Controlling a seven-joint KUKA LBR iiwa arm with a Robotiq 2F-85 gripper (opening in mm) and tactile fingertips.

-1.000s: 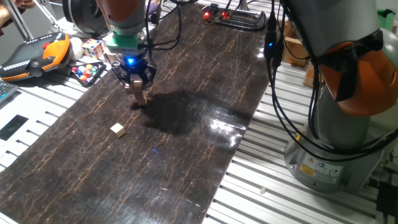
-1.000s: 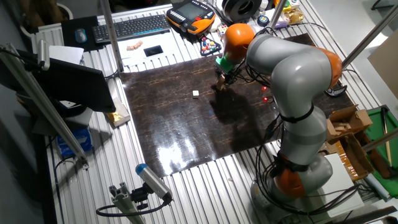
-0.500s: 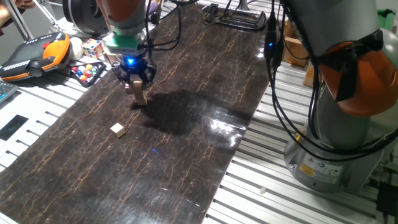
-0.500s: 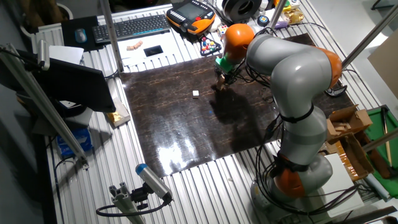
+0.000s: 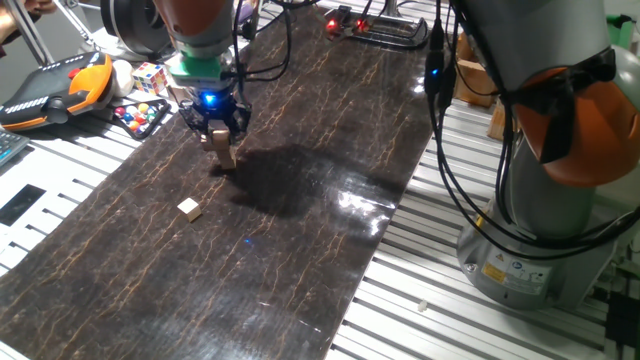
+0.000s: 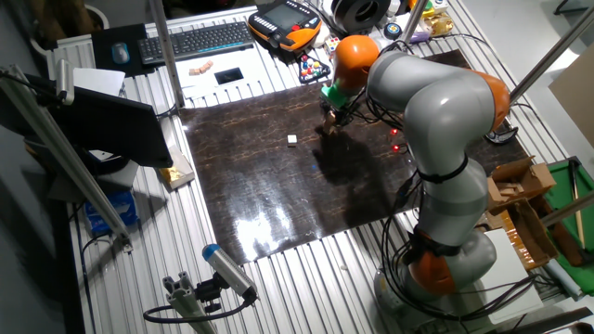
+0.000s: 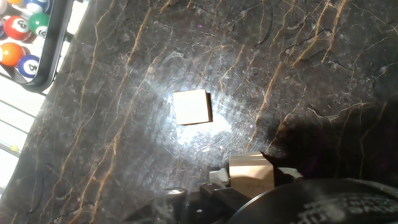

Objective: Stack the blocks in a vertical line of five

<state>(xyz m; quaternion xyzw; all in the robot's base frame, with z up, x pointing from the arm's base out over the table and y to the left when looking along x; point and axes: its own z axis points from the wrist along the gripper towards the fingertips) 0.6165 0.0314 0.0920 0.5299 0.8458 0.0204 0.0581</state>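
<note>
On my screens the gripper (image 5: 221,143) hangs low over the dark marbled table (image 5: 300,230) toward its far left edge, its fingers just opening around one small tan wooden block (image 5: 225,152). My hand view shows that block (image 7: 251,174) at about five o'clock, with another block (image 7: 191,106) lying flat and apart on the table near the centre under a bright glare. A loose block (image 5: 188,208) sits alone on the table at roughly seven o'clock from the gripper, well clear of it.
</note>
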